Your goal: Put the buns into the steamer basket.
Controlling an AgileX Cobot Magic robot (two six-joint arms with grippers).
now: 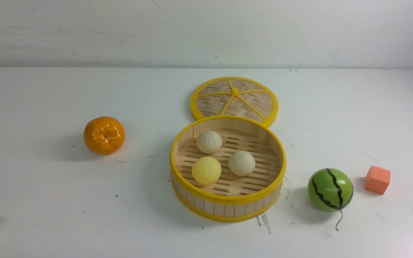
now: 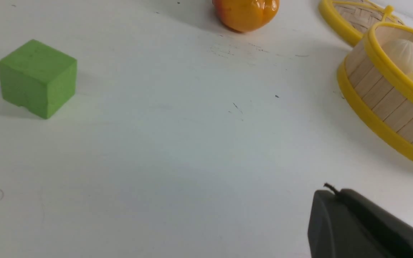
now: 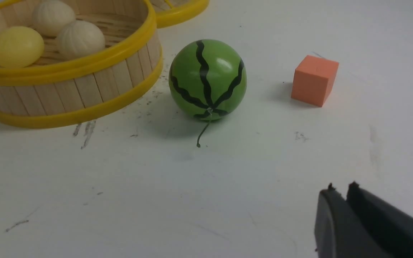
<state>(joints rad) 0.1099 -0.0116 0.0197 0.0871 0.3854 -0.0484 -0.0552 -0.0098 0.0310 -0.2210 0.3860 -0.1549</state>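
Hovering above the scuffed white table [image 1: 48, 200] (pale wall behind), both grippers [image 3: 342, 188] closed, empty.

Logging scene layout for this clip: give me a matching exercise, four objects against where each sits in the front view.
Things:
1. yellow bun
2. orange
3. lid
4. watermelon

Places:
A. on the table, left of the basket
B. flat on the table, just behind the basket
C. on the table, between the basket and the orange cube
D. inside the basket, on its slatted floor

Pairs: 1-D, 2-A, 3-B, 4-C
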